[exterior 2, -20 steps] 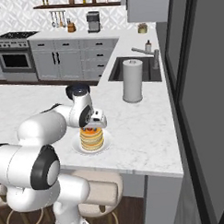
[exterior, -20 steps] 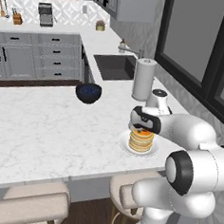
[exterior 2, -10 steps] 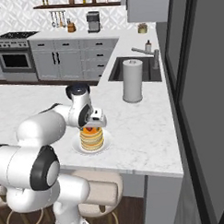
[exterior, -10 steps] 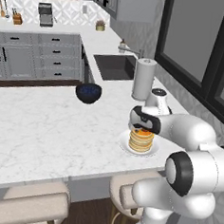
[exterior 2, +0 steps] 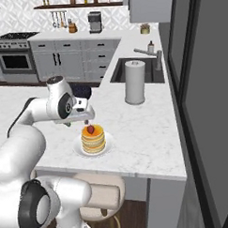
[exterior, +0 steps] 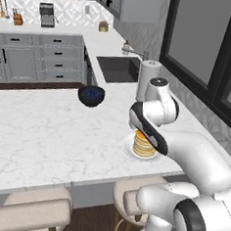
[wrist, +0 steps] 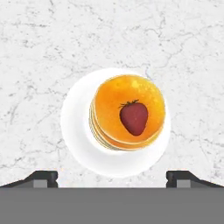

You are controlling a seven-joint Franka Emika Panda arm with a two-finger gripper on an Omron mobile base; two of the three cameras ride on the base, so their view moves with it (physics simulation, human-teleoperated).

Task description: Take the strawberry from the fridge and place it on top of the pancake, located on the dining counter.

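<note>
One strawberry (wrist: 134, 117) now sits atop the pancake (wrist: 128, 111) on the dining counter (wrist: 43, 52), gripper (wrist: 112, 177) just opened wide & hovering above w/ nothing held — task looks done.

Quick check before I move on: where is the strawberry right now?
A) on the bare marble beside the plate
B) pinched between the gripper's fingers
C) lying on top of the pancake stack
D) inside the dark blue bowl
C: in the hand view the strawberry lies on the top of the pancake stack, and the open gripper hangs above it with both fingertips spread wide, clear of the fruit.
</note>
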